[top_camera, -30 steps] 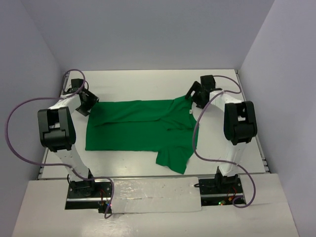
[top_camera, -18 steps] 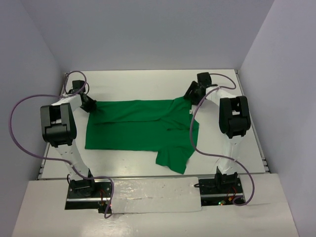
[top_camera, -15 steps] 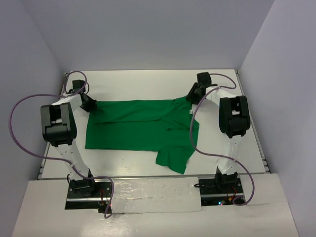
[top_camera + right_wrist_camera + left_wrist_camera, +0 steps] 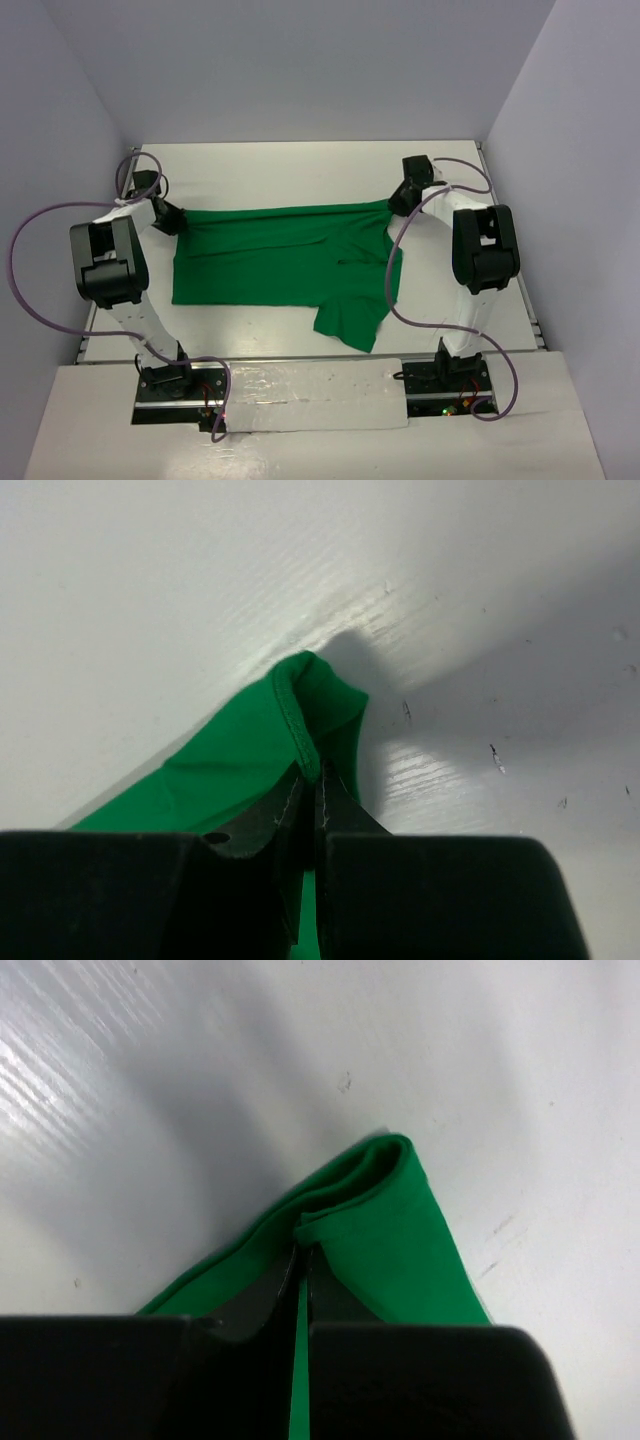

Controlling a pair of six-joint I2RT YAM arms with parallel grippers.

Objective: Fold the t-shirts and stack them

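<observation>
A plain bright-green t-shirt [image 4: 270,262] lies sideways across the white table [image 4: 300,170], one sleeve hanging toward the near edge. My left gripper [image 4: 172,217] is shut on the shirt's far left corner [image 4: 372,1222]; the cloth runs between its fingers [image 4: 330,1300]. My right gripper [image 4: 397,205] is shut on the far right corner, where a stitched hem [image 4: 298,725] goes in between its closed fingers [image 4: 345,815]. The far edge of the shirt is pulled straight between the two grippers.
Grey walls [image 4: 300,70] close in the table at the back and on both sides. Purple cables [image 4: 40,250] loop out from both arms. A white strip [image 4: 310,395] covers the near edge between the arm bases.
Both grippers have closed on the shirt's far corners. They have moved apart, and the far edge of the shirt is now drawn straight between them.
</observation>
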